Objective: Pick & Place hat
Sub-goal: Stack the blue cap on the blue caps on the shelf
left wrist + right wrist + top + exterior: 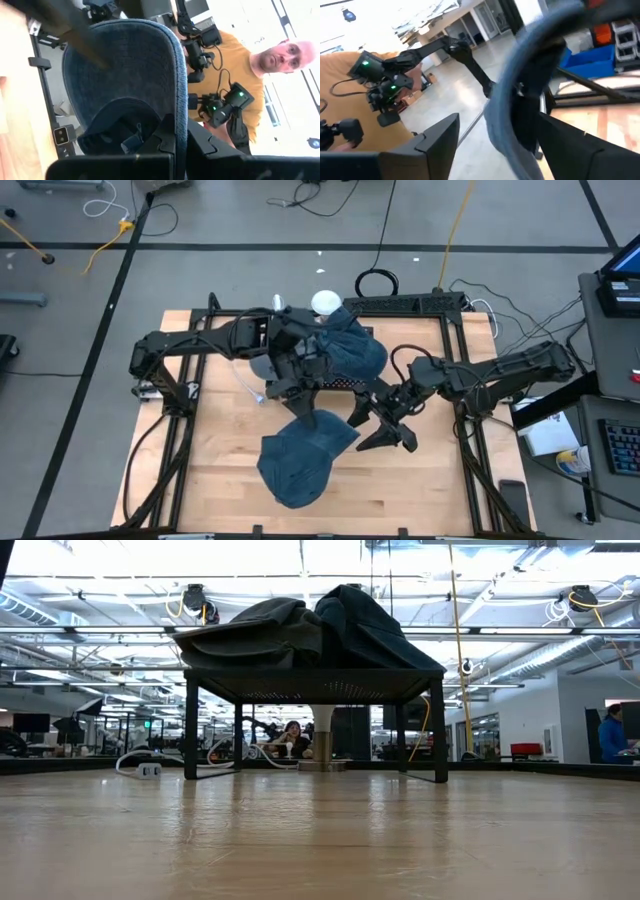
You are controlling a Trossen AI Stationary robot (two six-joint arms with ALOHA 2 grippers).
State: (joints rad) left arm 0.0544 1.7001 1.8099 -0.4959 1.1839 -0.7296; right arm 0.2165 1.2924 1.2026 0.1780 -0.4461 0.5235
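A blue brimmed hat (300,462) hangs in the air over the table's near middle, its hollow inside (120,120) showing in the left wrist view. My left gripper (181,147) is shut on its brim and reaches in level from the table's left (312,402). My right gripper (495,150) stands open at the hat's right side (375,432). The brim's edge (517,105) runs between its fingers, close to one of them (560,145). The low view shows neither the hat nor the grippers. My left gripper pinches the hat's brim at its outer edge (178,107) between its two fingers. The fingers lie level and the brim stands on edge between them. The hat is lifted clear of the table, and its crown hangs toward the table's near edge. My right gripper: I cannot tell whether its finger touches the brim.
A black rack (400,305) (310,685) stands at the table's far edge with a pile of dark blue cloth (352,352) (300,630) on top. A white post (325,302) rises beside it. A person in a mustard shirt (235,65) stands on the table's near side.
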